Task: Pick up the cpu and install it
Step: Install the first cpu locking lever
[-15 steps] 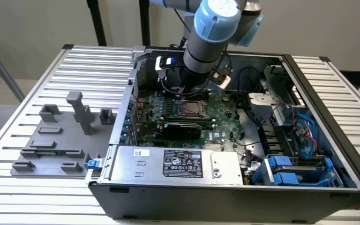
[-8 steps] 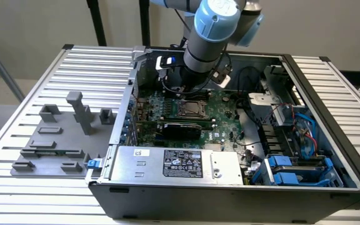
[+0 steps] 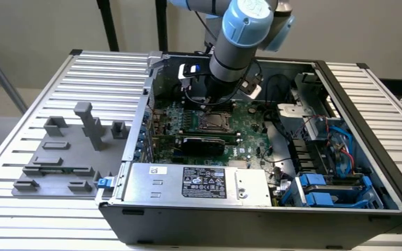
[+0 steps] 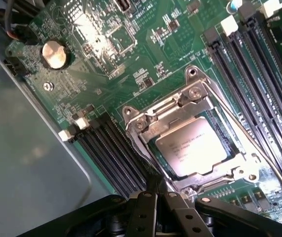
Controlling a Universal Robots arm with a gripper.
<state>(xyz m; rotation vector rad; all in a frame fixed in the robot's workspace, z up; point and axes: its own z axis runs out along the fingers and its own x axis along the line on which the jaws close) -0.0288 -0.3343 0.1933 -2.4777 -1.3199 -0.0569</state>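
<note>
The cpu [image 4: 195, 146], a flat square chip with a silvery top, lies in the motherboard socket [image 4: 180, 111] inside its metal frame. My gripper [image 4: 157, 186] hangs just above the board at one edge of the socket, a short way from the chip. Its black fingers [image 4: 142, 210] are pressed together with nothing between them. In the exterior view the arm [image 3: 236, 47] reaches down into the open computer case, with the wrist over the socket [image 3: 211, 121] at the middle of the green motherboard.
Black memory slots [image 4: 114, 158] run beside the socket and a coin battery [image 4: 54, 53] sits further off. The case holds a power supply [image 3: 194, 183], cables [image 3: 278, 86] and blue drive bays [image 3: 326, 191]. A grey fixture plate [image 3: 61, 157] with blocks lies on the exterior view's left.
</note>
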